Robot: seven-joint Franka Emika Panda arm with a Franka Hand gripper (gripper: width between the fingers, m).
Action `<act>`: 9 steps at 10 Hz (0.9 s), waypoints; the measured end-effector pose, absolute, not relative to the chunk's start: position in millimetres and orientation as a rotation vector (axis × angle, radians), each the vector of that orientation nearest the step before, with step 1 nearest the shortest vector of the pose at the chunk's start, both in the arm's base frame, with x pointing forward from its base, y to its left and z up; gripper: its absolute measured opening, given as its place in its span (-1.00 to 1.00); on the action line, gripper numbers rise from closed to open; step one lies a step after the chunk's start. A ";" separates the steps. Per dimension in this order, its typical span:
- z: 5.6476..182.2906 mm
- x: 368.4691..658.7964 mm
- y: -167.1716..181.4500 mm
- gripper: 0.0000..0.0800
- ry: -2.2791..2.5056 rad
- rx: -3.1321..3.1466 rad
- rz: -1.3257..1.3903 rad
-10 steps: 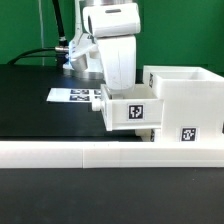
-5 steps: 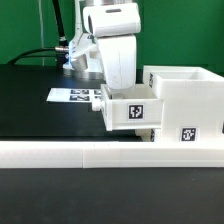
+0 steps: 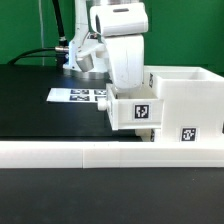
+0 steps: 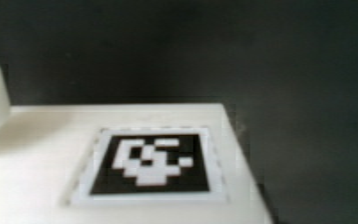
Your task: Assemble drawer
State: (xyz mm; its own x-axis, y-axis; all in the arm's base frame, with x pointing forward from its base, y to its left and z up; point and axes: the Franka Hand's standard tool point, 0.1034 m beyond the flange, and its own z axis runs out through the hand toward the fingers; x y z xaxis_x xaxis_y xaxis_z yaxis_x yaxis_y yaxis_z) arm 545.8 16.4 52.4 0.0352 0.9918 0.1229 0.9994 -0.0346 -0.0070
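Note:
The white cube-shaped housing (image 3: pixel 192 108) stands at the exterior view's right, with a square marker on its front. A shallow white tray (image 3: pixel 135 112) with a marker on its face sticks out of the housing's left side, partly slid in. My gripper (image 3: pixel 124 86) hangs straight down over the tray's outer end. Its fingertips are hidden behind the tray wall, so I cannot tell whether they are open or shut. The wrist view shows part of a white knob, the dark table and a blurred white surface with a black-and-white marker (image 4: pixel 153 160) close under the camera, and no fingers. A second tray is not clearly visible.
A long low white rail (image 3: pixel 100 152) runs across the front of the black table. The marker board (image 3: pixel 76 96) lies flat to the left of the tray. Black cables and a green backdrop are behind the arm.
My gripper and the tray have both shifted a little toward the exterior view's right, so the tray sits slightly further into the housing.

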 end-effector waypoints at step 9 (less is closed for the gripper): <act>52.6 545.8 18.4 0.20 -2.087 -2.216 -0.128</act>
State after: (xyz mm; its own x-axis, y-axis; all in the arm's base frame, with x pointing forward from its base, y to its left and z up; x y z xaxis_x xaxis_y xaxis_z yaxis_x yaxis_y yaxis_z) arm 545.8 18.4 52.6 0.0603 0.9902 0.1261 0.9982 -0.0592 -0.0118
